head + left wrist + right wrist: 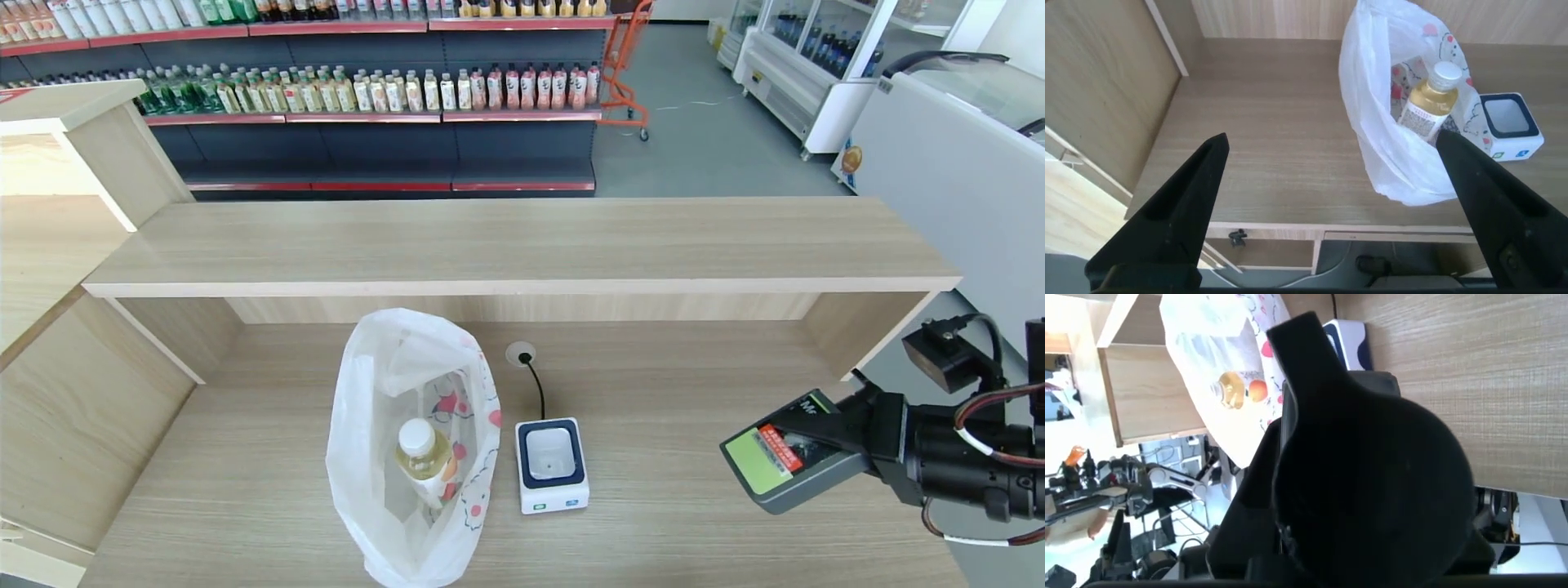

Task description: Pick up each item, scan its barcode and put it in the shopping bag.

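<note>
Item 1: box [780, 467], one. Flat and dark grey, with a light green panel and a red label on its upper side. It is held tilted in the air over the right end of the counter [694, 506], well apart from the scanner.

Item 2: bottle [423, 457], one. Clear plastic, white cap, pale yellow drink, printed label. It stands leaning inside the shopping bag, cap upward.

Item 3: shopping bag [351, 457], one. Thin white plastic with red and pink cartoon prints, mouth open upward. It stands on the counter, just beside the scanner on my left side.

Item 4: barcode scanner [552, 465], one. A white block with a dark blue frame around a pale window, and two small lit marks on its near edge. It rests flat on the counter at centre. One black cable [539, 392] runs from it to a round hole farther back in the counter.

My right gripper [841, 449]: clamped on the dark end of the box, one finger above it and one below.

My left gripper [1331, 143]: its two dark fingers [1184, 204] are spread wide, holding nothing and touching nothing, raised above the near-left part of the counter with the bag beyond them.
</note>
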You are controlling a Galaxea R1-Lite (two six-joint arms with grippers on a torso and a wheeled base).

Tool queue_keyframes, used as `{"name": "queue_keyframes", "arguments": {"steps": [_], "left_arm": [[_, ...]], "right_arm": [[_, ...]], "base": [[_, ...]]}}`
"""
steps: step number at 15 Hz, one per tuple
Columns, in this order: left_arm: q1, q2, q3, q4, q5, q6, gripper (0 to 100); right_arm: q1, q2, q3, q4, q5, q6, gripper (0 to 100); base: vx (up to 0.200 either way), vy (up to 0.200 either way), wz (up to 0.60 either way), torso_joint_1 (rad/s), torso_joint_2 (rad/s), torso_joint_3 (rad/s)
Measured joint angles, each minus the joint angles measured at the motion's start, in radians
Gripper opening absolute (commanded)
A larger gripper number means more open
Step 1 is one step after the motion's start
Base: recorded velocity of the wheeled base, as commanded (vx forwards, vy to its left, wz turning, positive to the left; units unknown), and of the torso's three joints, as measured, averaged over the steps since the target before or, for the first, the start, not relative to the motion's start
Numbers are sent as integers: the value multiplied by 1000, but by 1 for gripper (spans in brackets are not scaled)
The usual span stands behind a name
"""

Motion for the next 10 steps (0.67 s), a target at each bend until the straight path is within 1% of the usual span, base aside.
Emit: {"name": "queue_keyframes", "arguments": {"steps": [2,4,5,8,10], "left_arm": [[1,0,0,-1,0,1,100],[0,0,0,1,0,6,100],[0,0,0,0,0,6,100],[1,0,0,0,0,4,100],[-1,0,0,0,0,3,100]], "right_arm": [[3,0,0,5,-7,-20,0],[7,13,1,4,-10,-81,0],[7,27,2,4,-27,-142,0],[36,88,0,-10,-56,-253,0],[56,156,-2,-81,-61,-311,0]], "base": [[0,200,0,7,0,2],[0,200,0,10,2,2],[0,0,0,0,0,0],[0,0,0,0,0,0],[0,0,0,0,0,0]]}}
